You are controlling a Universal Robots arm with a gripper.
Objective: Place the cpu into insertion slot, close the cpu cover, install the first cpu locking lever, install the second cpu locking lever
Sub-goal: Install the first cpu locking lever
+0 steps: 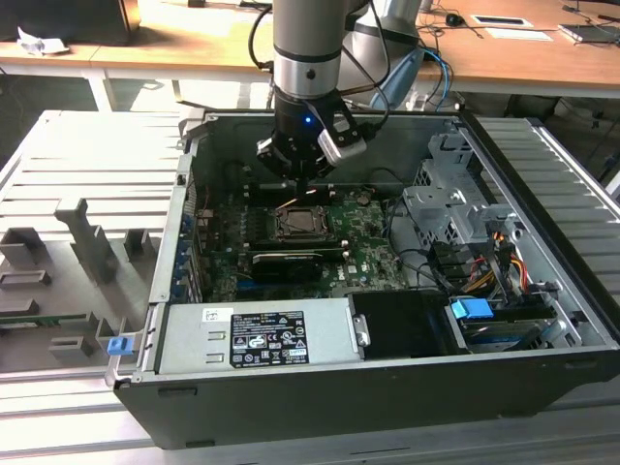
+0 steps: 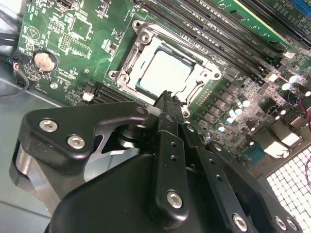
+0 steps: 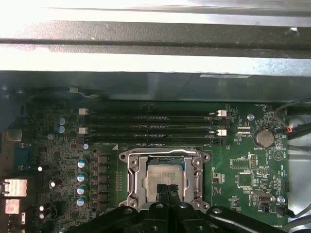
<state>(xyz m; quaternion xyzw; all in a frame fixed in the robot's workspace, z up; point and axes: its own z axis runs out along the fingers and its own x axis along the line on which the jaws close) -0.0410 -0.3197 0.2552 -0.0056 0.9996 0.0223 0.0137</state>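
Gripper [image 3: 165, 188] first: we see its two fingers pressed together with nothing between them, their tips over one edge of the insertion slot [image 1: 298, 225]. We cannot tell whether they touch it. Inside that slot lies the cpu [image 2: 163, 73], pale face up. The cpu cover [image 2: 129, 58] lies flat over the slot, and its window frames the chip. Long memory slots [image 3: 150, 126] run just beside the slot, on its side away from the fingers. A coin battery [image 2: 43, 61] sits well apart from the slot on the green board [image 3: 243, 165]. The arm [image 1: 305, 48] stands straight above the slot, inside the open computer case [image 1: 387, 407].
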